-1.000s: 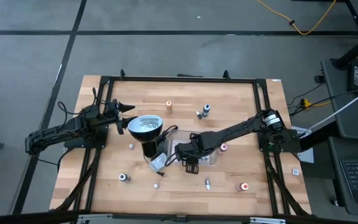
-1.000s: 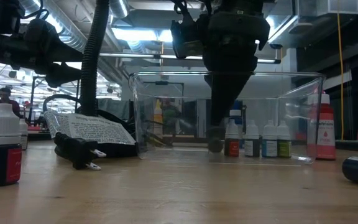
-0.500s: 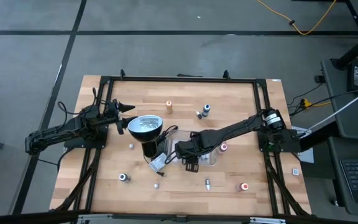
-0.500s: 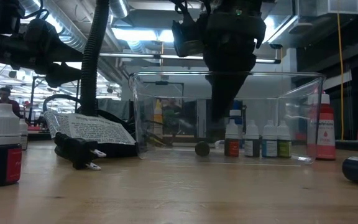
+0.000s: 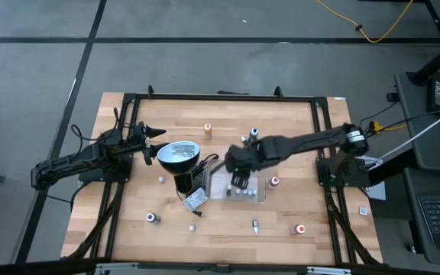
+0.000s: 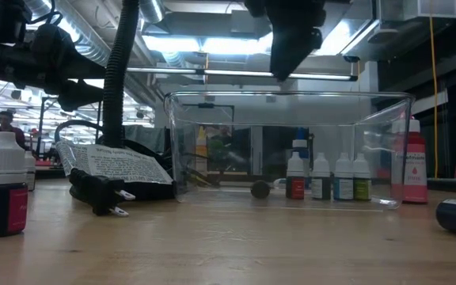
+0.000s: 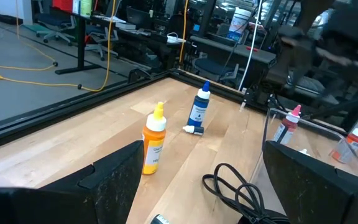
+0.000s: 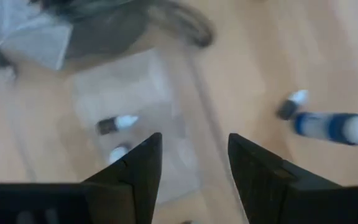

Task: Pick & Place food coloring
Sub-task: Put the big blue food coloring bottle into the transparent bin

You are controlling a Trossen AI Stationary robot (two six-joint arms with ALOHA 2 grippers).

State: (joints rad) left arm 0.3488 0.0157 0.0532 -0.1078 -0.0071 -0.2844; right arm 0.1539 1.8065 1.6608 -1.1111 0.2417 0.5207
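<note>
Item: right claw (image 5: 237, 180), fingers parted and empty, newly lifted clear above clear rectangular plastic tray (image 6: 386, 142) on wooden bench (image 5: 128, 229), small dark food-coloring bottle (image 6: 259, 189) now lying inside, placement judged complete; left claw (image 5: 153, 133) wide, idle beside black lamp (image 5: 178, 156).

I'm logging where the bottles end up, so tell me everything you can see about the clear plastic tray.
The clear plastic tray is a see-through rectangular bin with upright walls and an open top, standing flat on the wooden table near its middle, beside the black lamp. Inside, several small bottles stand upright in a row at one end, and one dark bottle lies on its side. The right gripper hangs above it, touching nothing.
</note>
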